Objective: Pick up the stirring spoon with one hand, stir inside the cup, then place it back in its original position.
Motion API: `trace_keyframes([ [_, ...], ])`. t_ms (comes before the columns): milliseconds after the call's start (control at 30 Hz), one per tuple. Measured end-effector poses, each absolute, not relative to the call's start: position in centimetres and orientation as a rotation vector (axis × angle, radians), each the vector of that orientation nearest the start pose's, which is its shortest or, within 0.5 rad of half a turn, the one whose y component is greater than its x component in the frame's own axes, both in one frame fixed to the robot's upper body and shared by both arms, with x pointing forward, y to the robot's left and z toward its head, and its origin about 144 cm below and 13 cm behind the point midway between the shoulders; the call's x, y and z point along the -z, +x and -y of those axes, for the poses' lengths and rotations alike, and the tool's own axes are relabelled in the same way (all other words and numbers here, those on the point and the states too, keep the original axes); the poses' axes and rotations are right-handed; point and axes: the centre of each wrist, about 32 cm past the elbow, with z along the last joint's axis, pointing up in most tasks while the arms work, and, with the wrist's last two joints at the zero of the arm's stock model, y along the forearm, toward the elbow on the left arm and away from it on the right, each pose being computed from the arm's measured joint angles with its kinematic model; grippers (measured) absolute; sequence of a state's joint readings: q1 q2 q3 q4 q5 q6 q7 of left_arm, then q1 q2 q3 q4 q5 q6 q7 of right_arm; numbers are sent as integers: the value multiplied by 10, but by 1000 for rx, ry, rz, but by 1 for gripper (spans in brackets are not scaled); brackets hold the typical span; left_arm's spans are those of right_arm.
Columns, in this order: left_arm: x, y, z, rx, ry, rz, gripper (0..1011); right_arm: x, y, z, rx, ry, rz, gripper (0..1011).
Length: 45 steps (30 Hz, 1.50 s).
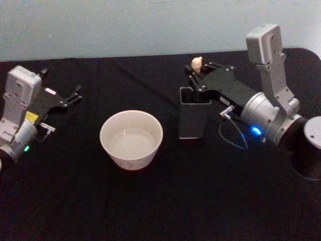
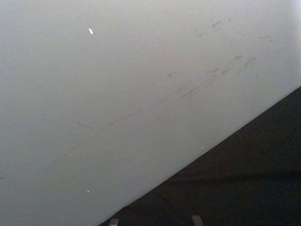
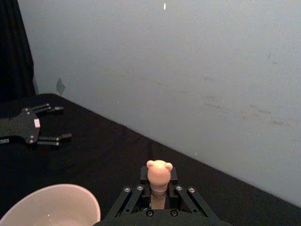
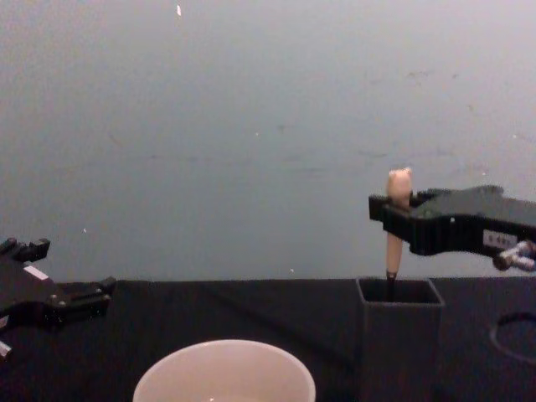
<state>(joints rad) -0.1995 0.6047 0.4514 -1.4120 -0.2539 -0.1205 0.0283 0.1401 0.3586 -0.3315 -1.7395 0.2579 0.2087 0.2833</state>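
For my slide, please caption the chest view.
Right tool grips spoon upright above holder.

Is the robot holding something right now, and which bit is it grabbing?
Yes. The right gripper pinches the stirring spoon high on its handle, just under the animal knob.

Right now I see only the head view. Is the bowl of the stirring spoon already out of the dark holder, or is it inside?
Observer: In the chest view, the stirring spoon stands upright and its thin neck enters the mouth of the holder. The bowl is hidden inside.
Operator: Does the right gripper really hold it?
Observer: Yes. In the right wrist view, the right gripper is shut on the handle, just under the animal knob.
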Motion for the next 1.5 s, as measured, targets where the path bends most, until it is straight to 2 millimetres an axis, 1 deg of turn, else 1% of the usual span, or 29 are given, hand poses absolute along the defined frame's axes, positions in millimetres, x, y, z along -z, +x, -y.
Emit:
trace_keyframes([
  [300,-1140,489,-310,-1248,305,285,1001,-1206,475,210,943,-162,31,212],
  [567,-1140,489,-310,-1248,304,285,1001,-1201,476,209,952,-185,17,212],
  [1333,-1140,489,-310,-1248,304,285,1001,-1197,476,208,963,-218,16,212],
  [1367,-1140,489,-310,-1248,304,285,1001,-1197,476,208,963,-217,16,227],
  [1433,-1140,489,-310,-1248,304,285,1001,-1197,476,208,963,-217,16,300],
  [1500,-1140,489,-310,-1248,304,285,1001,-1198,476,208,963,-217,16,339],
])
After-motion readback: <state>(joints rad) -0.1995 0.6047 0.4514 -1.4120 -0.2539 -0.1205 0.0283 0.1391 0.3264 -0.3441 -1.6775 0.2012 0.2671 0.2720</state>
